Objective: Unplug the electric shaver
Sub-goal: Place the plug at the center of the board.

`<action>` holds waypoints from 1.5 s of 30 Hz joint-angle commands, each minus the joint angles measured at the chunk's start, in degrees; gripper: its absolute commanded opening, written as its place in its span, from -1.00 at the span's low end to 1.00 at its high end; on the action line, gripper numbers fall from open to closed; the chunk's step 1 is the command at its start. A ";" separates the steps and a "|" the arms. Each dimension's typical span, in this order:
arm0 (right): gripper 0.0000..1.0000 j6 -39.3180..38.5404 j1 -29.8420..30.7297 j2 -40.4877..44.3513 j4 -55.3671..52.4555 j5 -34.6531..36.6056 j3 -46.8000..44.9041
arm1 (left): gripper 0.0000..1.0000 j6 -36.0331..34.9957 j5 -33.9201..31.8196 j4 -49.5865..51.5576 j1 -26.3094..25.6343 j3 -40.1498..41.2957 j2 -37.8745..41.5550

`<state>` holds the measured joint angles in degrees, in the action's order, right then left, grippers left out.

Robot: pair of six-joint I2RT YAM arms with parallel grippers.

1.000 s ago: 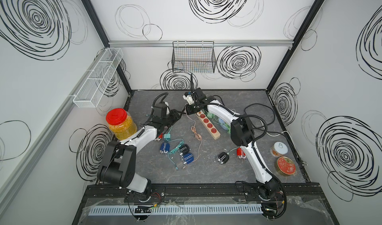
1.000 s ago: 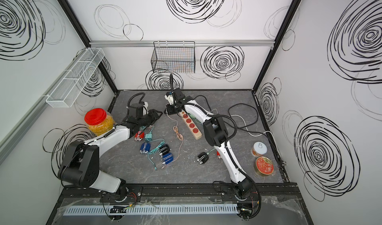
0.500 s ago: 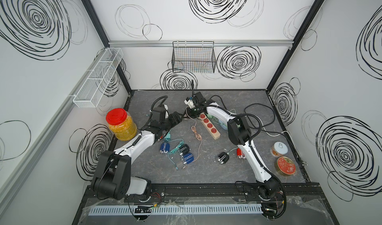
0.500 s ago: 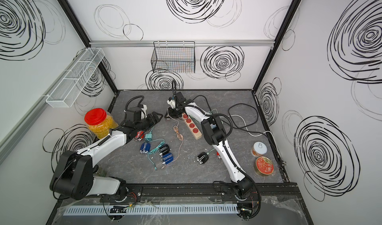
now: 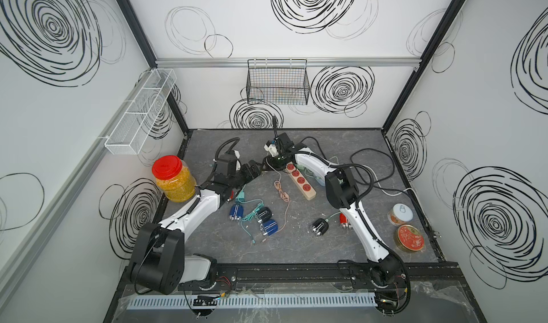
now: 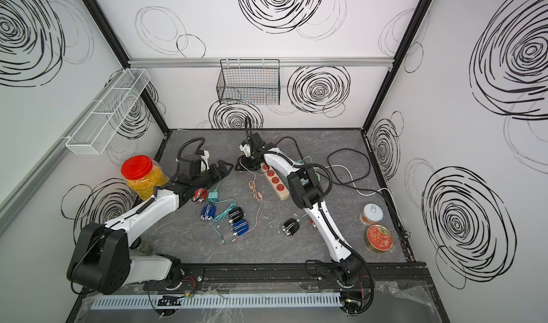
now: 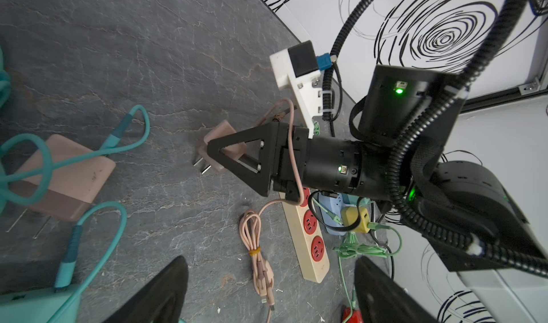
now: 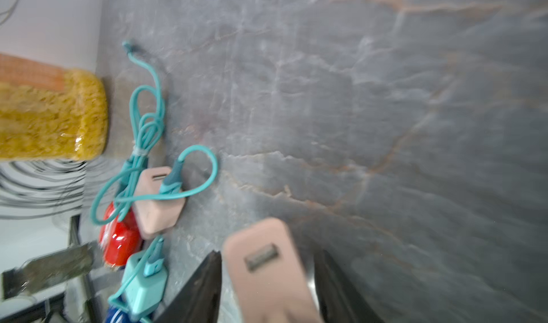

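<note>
**Grey stone-look table [image 5: 296, 247], strewn with shavers, chargers and cables**

In both top views a red-lidded jar [image 5: 173, 179] stands at the left edge. A white-topped tin [image 5: 400, 214] and a red-topped tin [image 5: 409, 238] sit just beside each other at the right edge. A power strip [image 5: 300, 179] with red sockets lies slantwise above the centre, with a bundled pink cable [image 5: 280, 189] just to its left. Lower left of centre, a teal charger [image 5: 241, 196], a blue shaver [image 5: 236, 211], a black shaver [image 5: 264, 214] and a second blue shaver [image 5: 269, 227] lie close together among a teal cable [image 5: 251, 214]. Right of centre lies another black shaver [image 5: 318, 226], with a red shaver [image 5: 343, 220] near it. A black cable [image 5: 370, 150] and a white cable [image 5: 394, 192] loop across the upper right.
</note>
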<state>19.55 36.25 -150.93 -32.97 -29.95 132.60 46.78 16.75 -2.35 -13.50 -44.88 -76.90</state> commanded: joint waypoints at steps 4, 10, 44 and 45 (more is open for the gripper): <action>0.17 -1.99 -0.39 1.52 -6.84 4.74 0.55 | 0.87 -0.89 -1.88 1.06 -0.30 -0.25 1.52; 0.07 -3.24 -1.59 4.76 -11.11 8.79 0.41 | 0.87 -0.73 -3.32 1.82 -0.38 0.12 2.42; 0.05 -17.74 0.94 0.41 -22.29 5.17 8.59 | 0.88 -2.89 -4.63 1.58 -0.92 -1.87 -2.99; 0.04 -18.32 0.94 0.51 -22.75 5.45 8.56 | 0.88 -2.93 -4.70 1.53 -0.92 -1.87 -3.15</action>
<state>4.64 36.91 -149.58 -51.20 -25.76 141.25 44.56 12.75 0.30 -14.37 -45.06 -79.24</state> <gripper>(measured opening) 0.523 0.940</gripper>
